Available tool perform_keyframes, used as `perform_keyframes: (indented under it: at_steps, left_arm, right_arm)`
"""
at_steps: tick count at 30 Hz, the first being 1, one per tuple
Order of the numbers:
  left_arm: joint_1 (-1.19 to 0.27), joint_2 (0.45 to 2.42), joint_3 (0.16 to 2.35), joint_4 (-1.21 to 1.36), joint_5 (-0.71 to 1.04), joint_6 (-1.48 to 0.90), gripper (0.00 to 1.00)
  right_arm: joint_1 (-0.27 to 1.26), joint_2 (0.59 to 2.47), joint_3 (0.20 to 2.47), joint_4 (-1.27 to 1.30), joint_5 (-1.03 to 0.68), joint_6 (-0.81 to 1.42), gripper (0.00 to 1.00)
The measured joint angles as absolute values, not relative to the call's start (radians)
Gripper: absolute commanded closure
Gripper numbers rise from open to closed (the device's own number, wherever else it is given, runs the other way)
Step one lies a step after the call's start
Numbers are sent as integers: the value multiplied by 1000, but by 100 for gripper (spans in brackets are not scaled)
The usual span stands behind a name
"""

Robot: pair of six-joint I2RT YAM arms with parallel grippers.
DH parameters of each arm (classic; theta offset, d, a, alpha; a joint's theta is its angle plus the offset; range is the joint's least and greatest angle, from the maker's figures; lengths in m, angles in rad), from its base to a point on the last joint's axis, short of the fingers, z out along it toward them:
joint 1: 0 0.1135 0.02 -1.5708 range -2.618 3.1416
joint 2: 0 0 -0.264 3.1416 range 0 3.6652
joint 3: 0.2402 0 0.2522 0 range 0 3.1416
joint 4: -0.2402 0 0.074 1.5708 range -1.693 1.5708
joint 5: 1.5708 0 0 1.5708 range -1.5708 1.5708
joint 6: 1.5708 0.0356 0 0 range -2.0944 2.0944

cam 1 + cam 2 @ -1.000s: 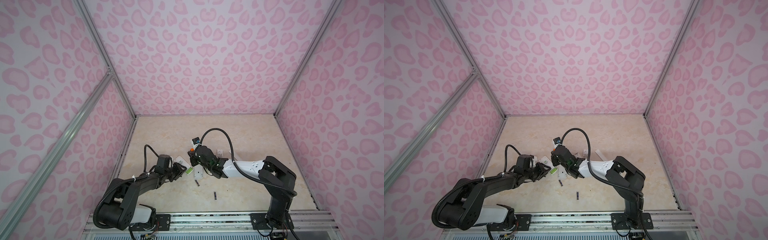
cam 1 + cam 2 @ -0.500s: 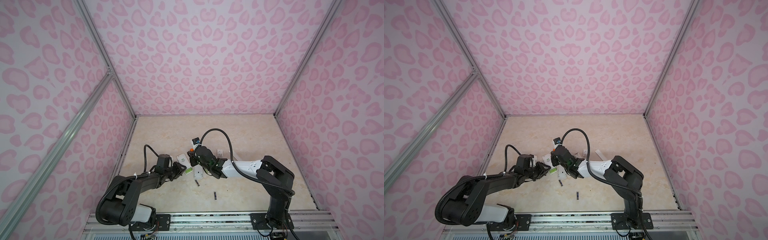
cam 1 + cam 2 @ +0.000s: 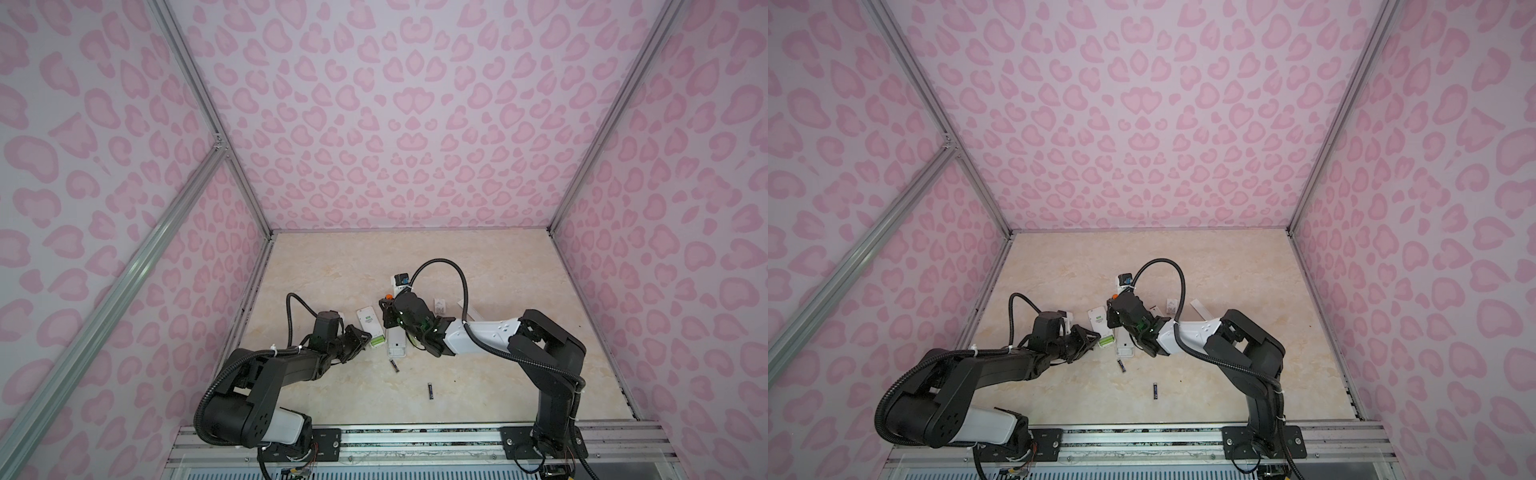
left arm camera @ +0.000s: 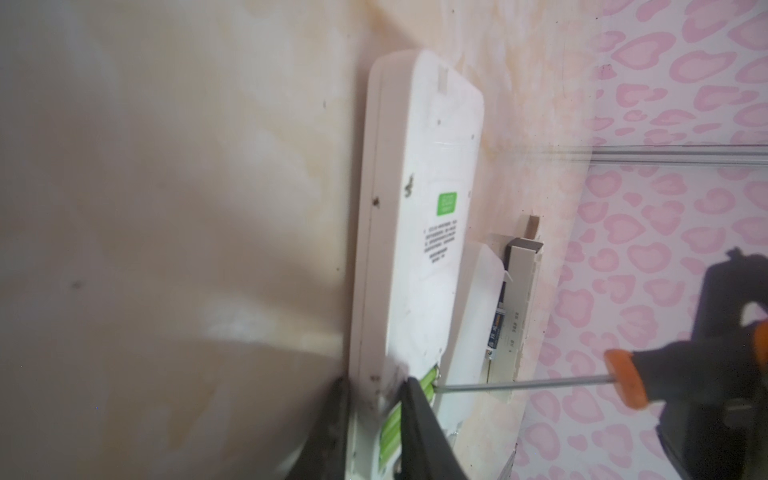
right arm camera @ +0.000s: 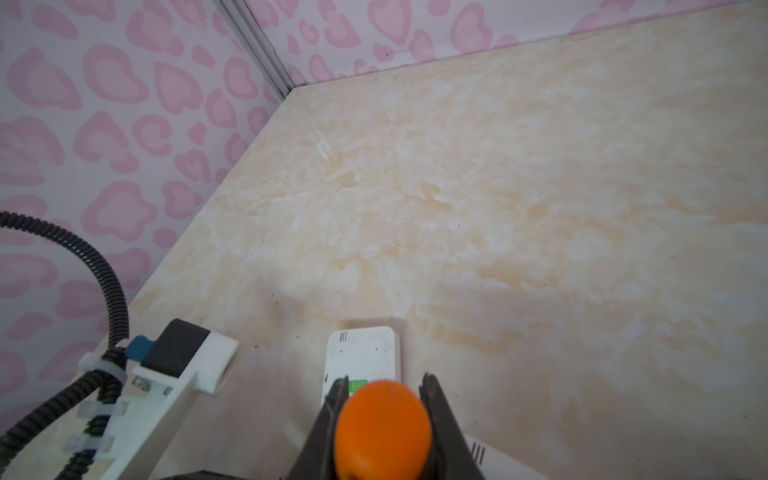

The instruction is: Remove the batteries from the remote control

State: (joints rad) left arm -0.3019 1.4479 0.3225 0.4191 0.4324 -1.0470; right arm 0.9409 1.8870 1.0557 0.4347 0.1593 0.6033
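A white remote control (image 3: pixel 367 326) (image 3: pixel 1098 321) lies back up, its open end showing lime green batteries (image 3: pixel 377 341) (image 4: pixel 390 422). My left gripper (image 3: pixel 360 338) (image 4: pixel 374 388) is shut on that end: one finger (image 4: pixel 332 419) is outside the remote's side wall and the other lies over the green cells. My right gripper (image 3: pixel 388 316) (image 5: pixel 384 380) is shut on an orange-and-black screwdriver (image 4: pixel 623 382) (image 5: pixel 382 432), whose steel tip touches the end of the green batteries. In both top views, two black batteries (image 3: pixel 394 365) (image 3: pixel 431 390) lie loose on the floor.
A second white remote (image 3: pixel 397 345) (image 3: pixel 1125 345) lies just right of the first, under the right wrist. Small white covers (image 3: pixel 440 305) lie behind the right arm. The left pink wall (image 3: pixel 249 257) is close to the left arm.
The left gripper's jaws have narrowed onto the remote's open end. The right gripper with the screwdriver has moved slightly to the right and tilted.
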Motion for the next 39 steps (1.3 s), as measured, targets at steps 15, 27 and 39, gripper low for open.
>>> perform_keyframes:
  at_steps: [15, 27, 39]
  left_arm:
    - [-310, 1446, 316, 443, 424, -1076, 78]
    - [-310, 1443, 330, 414, 423, -1076, 78]
    - [-311, 1443, 341, 393, 426, -1071, 79]
  right_arm:
    - [921, 1858, 1021, 496, 153, 717, 100]
    - [918, 1821, 992, 501, 139, 725, 100]
    - [963, 1741, 920, 451, 144, 710, 100]
